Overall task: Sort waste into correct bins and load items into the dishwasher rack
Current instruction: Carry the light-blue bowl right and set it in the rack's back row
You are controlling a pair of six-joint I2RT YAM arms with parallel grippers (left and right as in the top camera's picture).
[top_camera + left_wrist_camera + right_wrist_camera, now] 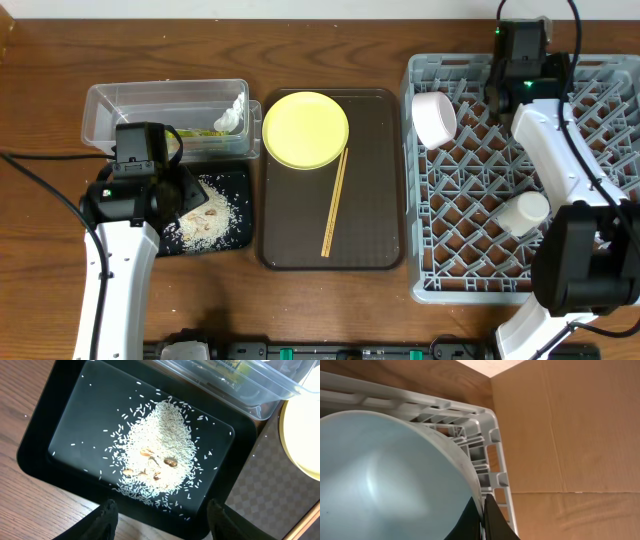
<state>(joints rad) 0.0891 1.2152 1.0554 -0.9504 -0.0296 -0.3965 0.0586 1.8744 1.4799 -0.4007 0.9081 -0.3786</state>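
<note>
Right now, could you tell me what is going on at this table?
The right gripper is pinching the rim of a light blue bowl at a corner of the grey dish rack, where a white bowl and a cup already sit. The left gripper hangs open over the black tray of rice. The yellow plate and chopsticks lie on the brown tray.

Right claw (481,506) pinches light blue bowl (385,480) rim at grey rack (496,436) corner.
</note>
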